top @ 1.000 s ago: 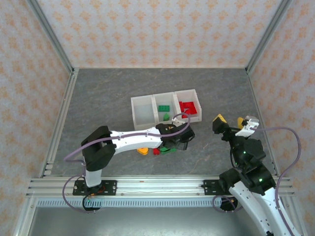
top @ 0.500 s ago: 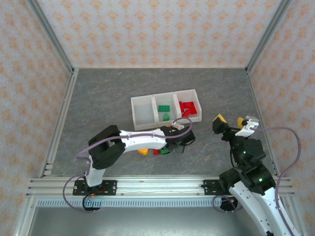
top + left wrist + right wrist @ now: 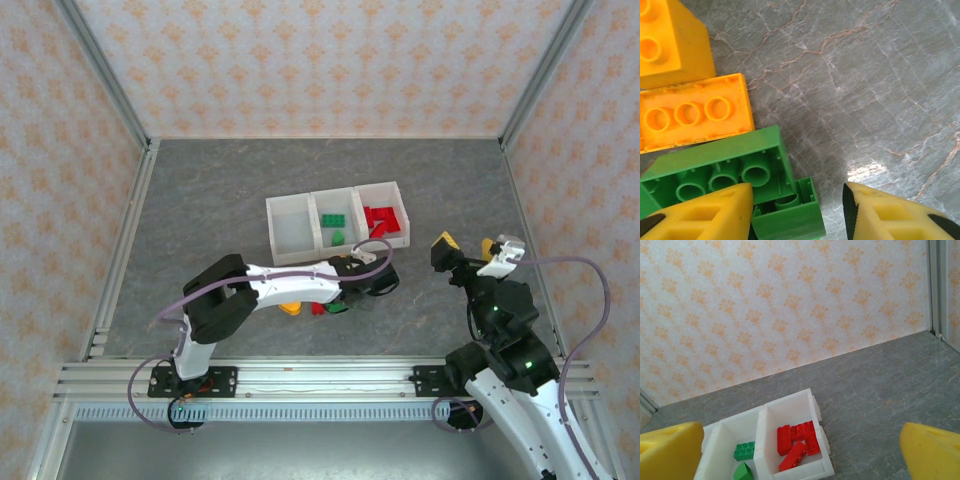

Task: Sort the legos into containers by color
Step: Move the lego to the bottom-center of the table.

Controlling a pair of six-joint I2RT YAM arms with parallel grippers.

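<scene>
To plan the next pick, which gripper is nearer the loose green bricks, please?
Left: the left gripper is at the green bricks; the right gripper hovers far to their right.

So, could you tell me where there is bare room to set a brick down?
The table is bare behind the bins to the back wall, left of them, and between them and the right tool. The left bin is empty. Crowded before the bins: left tool, loose bricks.
</scene>
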